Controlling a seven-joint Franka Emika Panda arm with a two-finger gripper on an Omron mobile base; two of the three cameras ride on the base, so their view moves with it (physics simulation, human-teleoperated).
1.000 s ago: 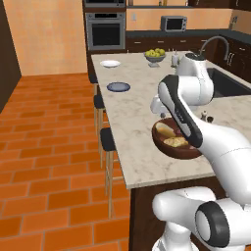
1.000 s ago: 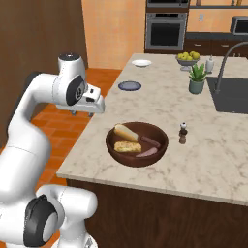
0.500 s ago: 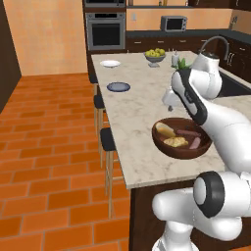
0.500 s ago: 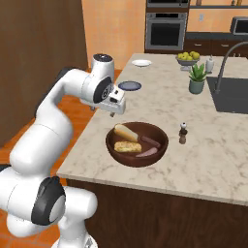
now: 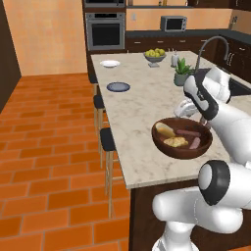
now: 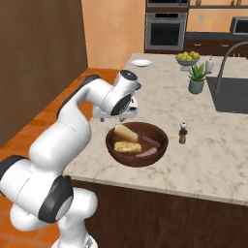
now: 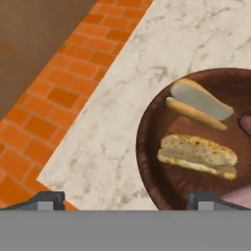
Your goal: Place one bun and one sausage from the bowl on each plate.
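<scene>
The bowl point(image 5: 182, 138) sat near the table's point(image 5: 137, 103) front edge, towards its aisle-side corner. It held two buns point(image 5: 165, 130) point(image 5: 175, 142) and two sausages point(image 5: 188, 132) point(image 5: 195, 143). In the right base view the plain bun point(image 6: 125, 131) lay with its long axis slanting from the bowl's rim towards its middle, the sesame-speckled bun point(image 6: 128, 147) lay roughly along the front edge, and the sausages point(image 6: 151, 141) lay close together beside them. Far back along the aisle-side edge stood the dark plate point(image 5: 118, 87) and, beyond it, the white plate point(image 5: 110, 63), both bare. The left base view showed both plates; the right base view showed the white plate point(image 6: 141, 63). The jaws point(image 7: 127, 198) stood released, wide apart, gripping nothing, above the bowl's point(image 7: 147, 147) aisle-side rim.
</scene>
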